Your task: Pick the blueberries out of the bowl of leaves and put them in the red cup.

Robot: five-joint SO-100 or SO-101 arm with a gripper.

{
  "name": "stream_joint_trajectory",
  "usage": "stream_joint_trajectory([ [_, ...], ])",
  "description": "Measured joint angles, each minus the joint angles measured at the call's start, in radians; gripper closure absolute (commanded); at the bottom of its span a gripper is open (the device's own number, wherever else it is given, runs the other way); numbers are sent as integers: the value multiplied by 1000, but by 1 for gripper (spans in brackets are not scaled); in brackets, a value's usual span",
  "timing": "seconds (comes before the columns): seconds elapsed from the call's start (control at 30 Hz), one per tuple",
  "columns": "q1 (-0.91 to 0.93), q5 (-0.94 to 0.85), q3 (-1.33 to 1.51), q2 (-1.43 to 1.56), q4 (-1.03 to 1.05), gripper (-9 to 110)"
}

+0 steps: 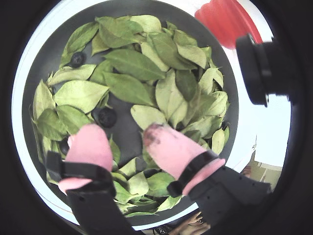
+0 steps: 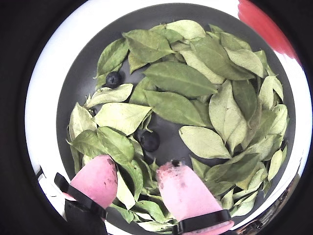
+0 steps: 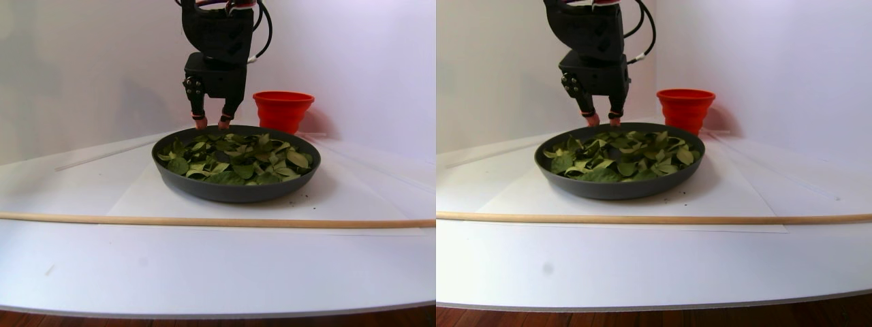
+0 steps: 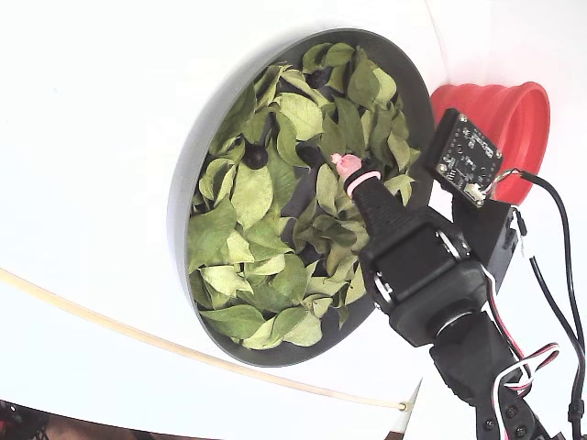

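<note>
two pink-padded fingers [image 1: 90, 147] of the gripper [image 1: 122, 139] stand apart, with nothing between them, rising from the lower edge of a wrist view over the bowl [image 1: 124, 132]. the other finger pad, right of centre in that view, carries a dark smear at its tip. in both wrist views the bowl fills most of the frame, dark grey, its floor strewn with overlapping green leaves [image 1: 127, 88], some pale and yellowish.

three blueberries [image 1: 107, 117] show in a wrist view: one on bare bowl floor just above and between the fingertips, a second in the upper left of the frame among leaf edges, and a third part hidden at the left finger's outer side. another wrist view shows the first berry [image 2: 149, 141] at centre, just above the gap between the fingers [image 2: 98, 178], and the upper-left berry near the bowl wall.

the red cup [image 1: 226, 20] sits in the upper right corner of a wrist view, outside the bowl rim. in the stereo pair view it stands upright behind the bowl [image 3: 235, 187], right of the gripper [image 3: 210, 125], whose tips hang at the bowl's far rim. in the fixed view the cup [image 4: 504, 119] lies in the upper right, just beside the bowl [image 4: 188, 197], and the gripper [image 4: 347, 170] reaches in over the leaves [image 4: 248, 197] from the lower right.
</note>
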Motion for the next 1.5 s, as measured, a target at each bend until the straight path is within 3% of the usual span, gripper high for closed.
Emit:
stream_joint_trajectory([
  [1.5, 5, 112, -92, -219, -141, 86],
])
